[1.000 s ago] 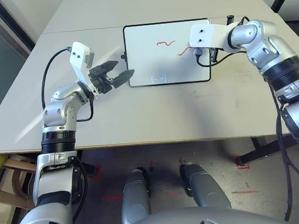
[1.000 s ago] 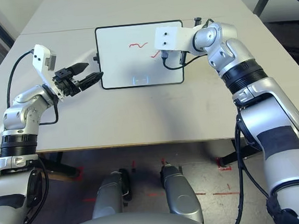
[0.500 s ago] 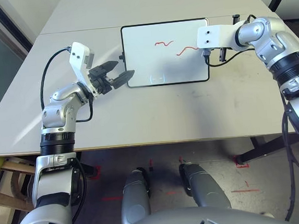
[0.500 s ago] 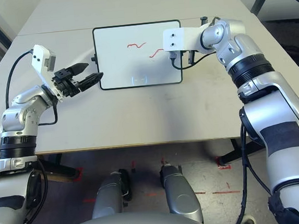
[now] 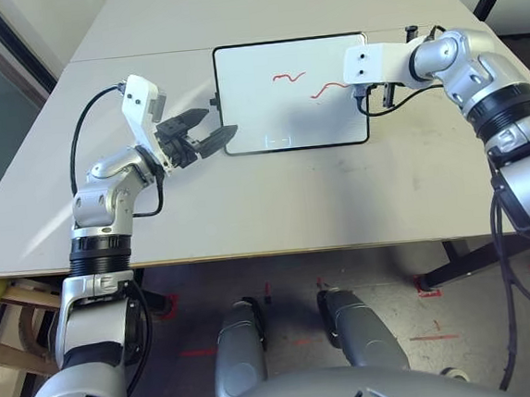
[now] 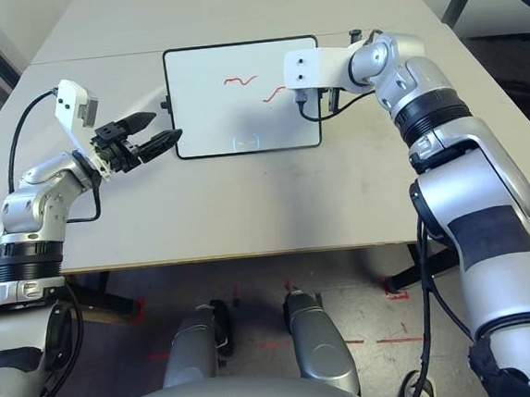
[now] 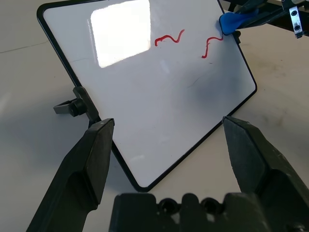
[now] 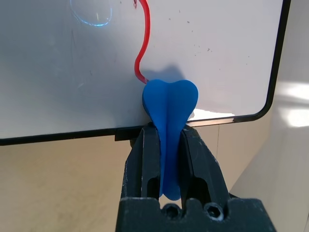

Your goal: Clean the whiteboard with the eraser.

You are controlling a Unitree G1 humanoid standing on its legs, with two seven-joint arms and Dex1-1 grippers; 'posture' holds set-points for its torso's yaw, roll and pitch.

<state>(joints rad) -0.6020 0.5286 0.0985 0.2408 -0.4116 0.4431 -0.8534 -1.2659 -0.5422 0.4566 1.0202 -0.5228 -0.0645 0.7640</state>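
Right gripper (image 8: 166,159) pinches eraser (image 8: 169,108) at whiteboard (image 5: 267,115) right edge. Left gripper (image 7: 169,159) spread, idle. Advice: press flat, sweep left across both red squiggles (image 5: 290,77).

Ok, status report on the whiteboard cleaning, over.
Right gripper shut on eraser, at whiteboard edge. Left gripper open beside it. Red marks remain. Nothing blocking.

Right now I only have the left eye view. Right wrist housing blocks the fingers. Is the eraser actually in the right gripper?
Observer: Yes. In the right wrist view the right gripper is shut on the blue eraser, pinched between both fingers.
Operator: Is it at the marks?
Observer: Its tip sits at the end of the nearer red squiggle, by the whiteboard edge.
Operator: Left gripper?
Observer: The left wrist view shows the left gripper open, with the board's near corner between its fingers, not touching.
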